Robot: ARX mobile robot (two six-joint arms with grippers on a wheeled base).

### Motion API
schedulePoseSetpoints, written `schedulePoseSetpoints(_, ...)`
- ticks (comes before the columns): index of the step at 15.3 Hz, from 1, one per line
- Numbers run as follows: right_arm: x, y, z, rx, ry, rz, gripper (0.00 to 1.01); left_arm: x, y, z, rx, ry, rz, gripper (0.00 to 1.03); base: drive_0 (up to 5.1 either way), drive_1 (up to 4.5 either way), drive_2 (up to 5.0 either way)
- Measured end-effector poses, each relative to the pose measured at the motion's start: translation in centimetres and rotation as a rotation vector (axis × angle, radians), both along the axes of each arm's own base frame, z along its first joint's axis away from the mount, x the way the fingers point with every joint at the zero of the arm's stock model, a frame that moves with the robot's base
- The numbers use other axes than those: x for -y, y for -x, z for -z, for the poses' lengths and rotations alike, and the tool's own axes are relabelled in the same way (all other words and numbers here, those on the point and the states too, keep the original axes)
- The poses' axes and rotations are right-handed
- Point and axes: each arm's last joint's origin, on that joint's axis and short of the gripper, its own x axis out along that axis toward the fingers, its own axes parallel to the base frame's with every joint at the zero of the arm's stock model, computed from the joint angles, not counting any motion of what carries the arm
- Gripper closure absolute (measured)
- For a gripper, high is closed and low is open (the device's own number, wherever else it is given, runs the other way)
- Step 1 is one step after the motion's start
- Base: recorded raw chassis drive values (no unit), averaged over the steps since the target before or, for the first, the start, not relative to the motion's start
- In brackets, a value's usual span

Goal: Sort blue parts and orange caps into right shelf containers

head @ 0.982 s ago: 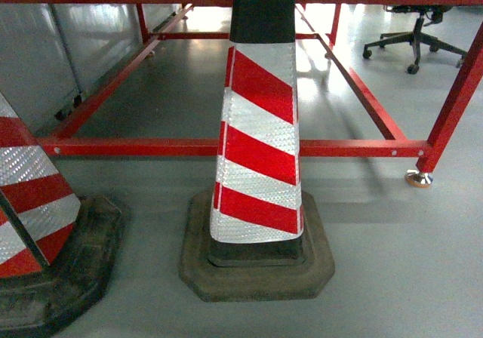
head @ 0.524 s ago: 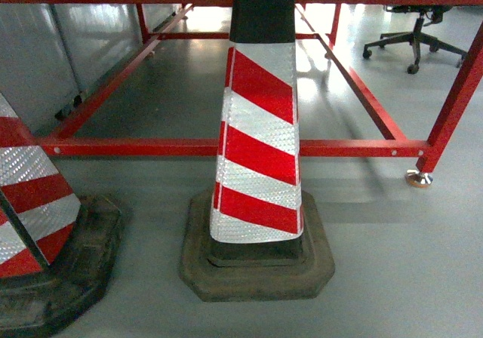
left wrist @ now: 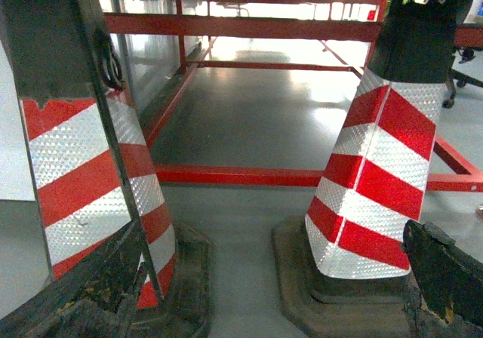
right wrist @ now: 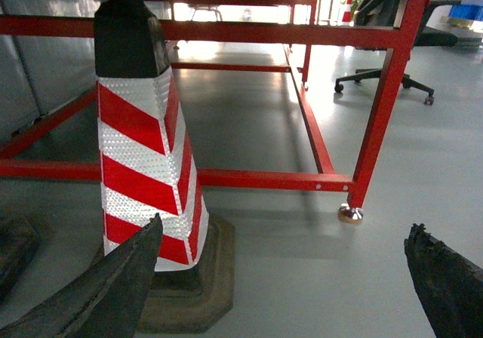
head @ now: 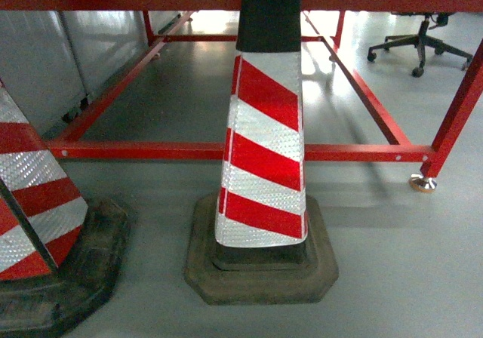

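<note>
No blue parts or orange caps show in any view. Both grippers are held low, facing the floor scene. Left gripper (left wrist: 256, 293): worn black fingers (left wrist: 83, 293) at the bottom corners of its wrist view, spread wide, nothing between them. Right gripper (right wrist: 279, 285): same, fingers (right wrist: 106, 285) wide apart and empty.

Head view: striped cone (head: 264, 142) stands dead centre on its dark rubber base (head: 260, 270), upright, just in front of the red frame's low crossbar (head: 151, 151). Second cone (head: 34, 195) is cut off at the left edge, well apart from the first. Grey floor (head: 392, 262) all round. Frame leg ends in a metal foot (head: 423, 182) at right — office chair (head: 419, 40) beyond it, far back.
</note>
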Motion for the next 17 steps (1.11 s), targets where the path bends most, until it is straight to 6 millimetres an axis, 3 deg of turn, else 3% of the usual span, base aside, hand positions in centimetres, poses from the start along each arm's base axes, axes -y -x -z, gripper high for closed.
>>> schedulePoseSetpoints(17,0.0,0.0,-0.03,0.003,-0.007,0.0,0.03,0.0,0.0,-0.03,0.003,-0.01,0.001,0.05,0.4,0.41,0.4)
